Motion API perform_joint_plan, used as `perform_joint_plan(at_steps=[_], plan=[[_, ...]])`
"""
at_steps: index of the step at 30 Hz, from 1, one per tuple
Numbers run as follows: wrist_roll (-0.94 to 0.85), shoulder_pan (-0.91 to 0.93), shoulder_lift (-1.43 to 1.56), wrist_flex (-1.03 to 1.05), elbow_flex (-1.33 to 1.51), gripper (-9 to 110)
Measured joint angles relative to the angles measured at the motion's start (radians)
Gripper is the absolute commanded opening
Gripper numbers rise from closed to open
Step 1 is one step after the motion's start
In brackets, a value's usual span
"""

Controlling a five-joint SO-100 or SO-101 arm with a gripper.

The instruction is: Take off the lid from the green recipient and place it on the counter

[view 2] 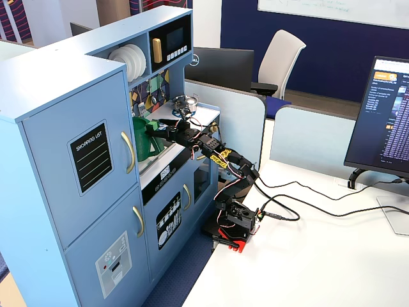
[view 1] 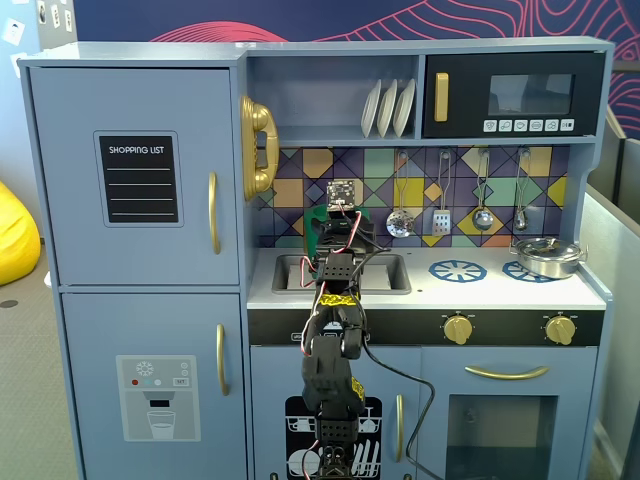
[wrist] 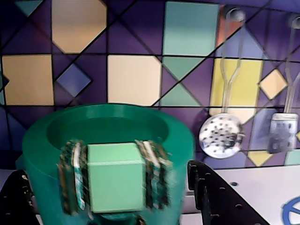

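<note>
In the wrist view my gripper (wrist: 116, 177) is open around the lid's light-green square knob (wrist: 116, 187), with one black finger (wrist: 72, 180) clear of it on each side. Only a dark-green sliver of the lid's disc (wrist: 115, 218) shows under the knob. Right behind it stands the green recipient (wrist: 176, 140), its round rim and a hollow top in sight. I cannot tell whether lid and pot touch. From the side, the green recipient (view 2: 142, 137) stands upright at the sink end of the white counter (view 2: 163, 167), with the gripper (view 2: 160, 132) against its right side. In the front fixed view the arm (view 1: 335, 260) hides the pot.
A steel pan (view 1: 548, 257) sits on the right burner ring, and a second blue ring (view 1: 457, 270) lies left of it. The sink (view 1: 385, 275) is partly behind the arm. A skimmer (wrist: 220, 134) and a spatula (wrist: 282, 132) hang on the tiled backsplash.
</note>
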Motion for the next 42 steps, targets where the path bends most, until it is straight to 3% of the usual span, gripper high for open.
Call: perform_joint_plan(at_steps=[14, 17, 21, 42], plan=[[-0.012, -0.009, -0.115, -0.018, -0.086, 33], [-0.012, -0.009, -0.115, -0.018, -0.087, 23], [-0.018, -0.012, -0.115, -0.018, -0.087, 0], [-0.049, -0.046, -0.137, -0.192, -0.087, 0]])
